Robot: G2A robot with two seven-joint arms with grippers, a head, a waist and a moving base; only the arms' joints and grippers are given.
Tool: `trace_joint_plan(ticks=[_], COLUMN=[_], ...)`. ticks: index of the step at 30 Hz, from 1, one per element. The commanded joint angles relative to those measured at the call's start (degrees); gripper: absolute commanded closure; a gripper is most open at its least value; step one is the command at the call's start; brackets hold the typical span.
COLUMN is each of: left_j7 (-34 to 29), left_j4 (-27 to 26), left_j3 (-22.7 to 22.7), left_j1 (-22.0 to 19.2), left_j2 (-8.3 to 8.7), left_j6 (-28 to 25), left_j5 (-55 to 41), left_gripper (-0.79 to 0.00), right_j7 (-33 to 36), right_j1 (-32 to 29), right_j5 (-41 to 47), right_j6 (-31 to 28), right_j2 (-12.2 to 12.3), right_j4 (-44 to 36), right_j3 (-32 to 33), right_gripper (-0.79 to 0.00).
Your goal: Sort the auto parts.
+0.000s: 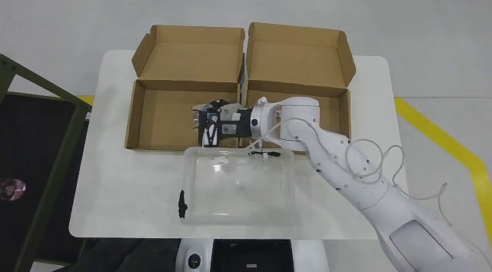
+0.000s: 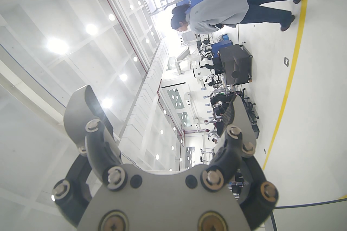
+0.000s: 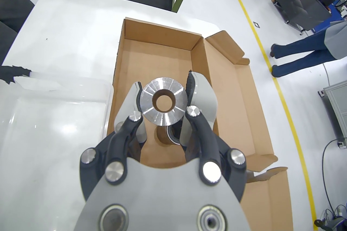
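Note:
My right gripper point(image 3: 163, 91) is shut on a silver metal ring point(image 3: 151, 98) with a round centre hole, holding it by its sides. In the top view this gripper point(image 1: 206, 122) hangs over the left cardboard box point(image 1: 165, 118), near its front right part. Under the held ring, another round part point(image 3: 171, 136) lies on the floor of that box point(image 3: 160, 34), partly hidden by the fingers. My left gripper point(image 2: 158, 102) points up into the room, open, with nothing between its fingers.
A second open cardboard box point(image 1: 330, 107) stands to the right of the first. A clear plastic bin point(image 1: 238, 184) sits in front of both boxes. A small black object lies at the bin's rim. A green rack point(image 1: 31, 118) stands left of the table.

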Motion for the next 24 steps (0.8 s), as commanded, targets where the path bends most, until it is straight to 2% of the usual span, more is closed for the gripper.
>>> trace_joint_plan(ticks=[1,24], left_j7=[0.0,0.0], left_j4=[0.0,0.0], left_j3=[0.0,0.0], left_j1=[0.0,0.0], left_j2=[0.0,0.0], left_j6=[0.0,0.0], left_j5=[0.0,0.0], left_gripper=[-0.785,-0.785], right_j7=[-0.3,-1.5], right_j1=[0.6,8.3], right_j5=[0.6,2.8], right_j6=[0.2,-4.0], right_j2=[-0.5,-6.6], right_j4=[1.6,18.6], right_j3=[-0.8,-10.0], right_gripper=[0.0,0.0])
